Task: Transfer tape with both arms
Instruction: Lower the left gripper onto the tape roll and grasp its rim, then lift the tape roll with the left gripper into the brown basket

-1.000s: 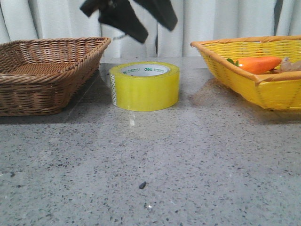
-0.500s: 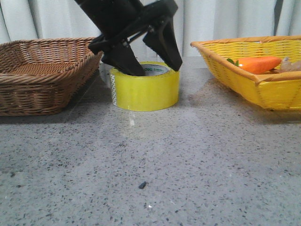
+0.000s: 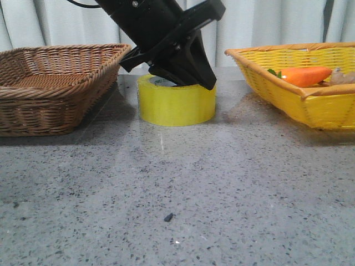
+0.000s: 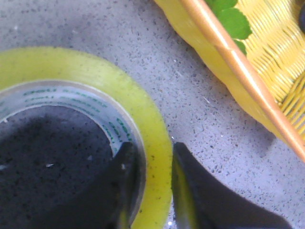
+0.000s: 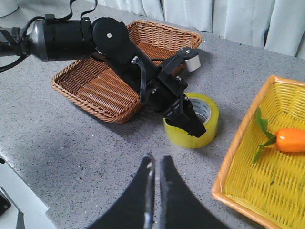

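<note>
The tape (image 3: 176,105) is a thick yellow roll with a white core, lying flat on the grey table between two baskets. My left gripper (image 3: 186,82) comes down on it from the upper left. In the left wrist view one finger (image 4: 126,164) is inside the core and the other finger (image 4: 186,167) is outside, both pressed against the roll's yellow wall (image 4: 95,71). The right wrist view shows the same hold, with the left gripper (image 5: 188,119) on the tape (image 5: 195,136). My right gripper (image 5: 156,160) is shut and empty, above the table in front of the roll.
A brown wicker basket (image 3: 55,83) stands left of the tape. A yellow basket (image 3: 288,100) with an orange carrot (image 3: 305,75) stands to the right. A small dark speck (image 3: 168,218) lies on the near table.
My left gripper has come down from above onto the tape and closed over its wall. The roll has shifted slightly to the right.
</note>
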`<state>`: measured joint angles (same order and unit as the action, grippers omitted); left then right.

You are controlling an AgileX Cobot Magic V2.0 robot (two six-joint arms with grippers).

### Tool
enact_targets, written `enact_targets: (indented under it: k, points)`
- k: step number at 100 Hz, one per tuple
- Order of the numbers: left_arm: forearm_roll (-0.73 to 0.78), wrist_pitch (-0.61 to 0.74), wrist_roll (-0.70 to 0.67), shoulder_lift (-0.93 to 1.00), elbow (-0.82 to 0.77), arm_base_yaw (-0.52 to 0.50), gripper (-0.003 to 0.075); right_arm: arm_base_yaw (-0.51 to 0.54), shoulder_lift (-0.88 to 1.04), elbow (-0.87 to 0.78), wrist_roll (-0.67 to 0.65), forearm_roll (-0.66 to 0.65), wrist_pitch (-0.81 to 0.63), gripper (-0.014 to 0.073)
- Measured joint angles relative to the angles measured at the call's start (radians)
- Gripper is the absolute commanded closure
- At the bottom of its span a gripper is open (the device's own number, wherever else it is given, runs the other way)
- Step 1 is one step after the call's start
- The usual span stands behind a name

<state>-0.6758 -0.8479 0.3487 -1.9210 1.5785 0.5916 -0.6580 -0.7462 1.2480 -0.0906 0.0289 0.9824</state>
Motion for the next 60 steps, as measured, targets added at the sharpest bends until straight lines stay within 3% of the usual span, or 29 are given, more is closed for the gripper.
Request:
enact_targets:
  k: [34, 60]
  points:
    - [-0.015, -0.04, 0.056, 0.114, 0.157, -0.005, 0.0741, 0.0, 0.0, -0.002, 0.0, 0.0, 0.0, 0.066]
    - [0.168, -0.08, 0.054, 0.327, 0.232, -0.148, 0.0741, 0.0, 0.0, -0.002, 0.0, 0.0, 0.0, 0.066]
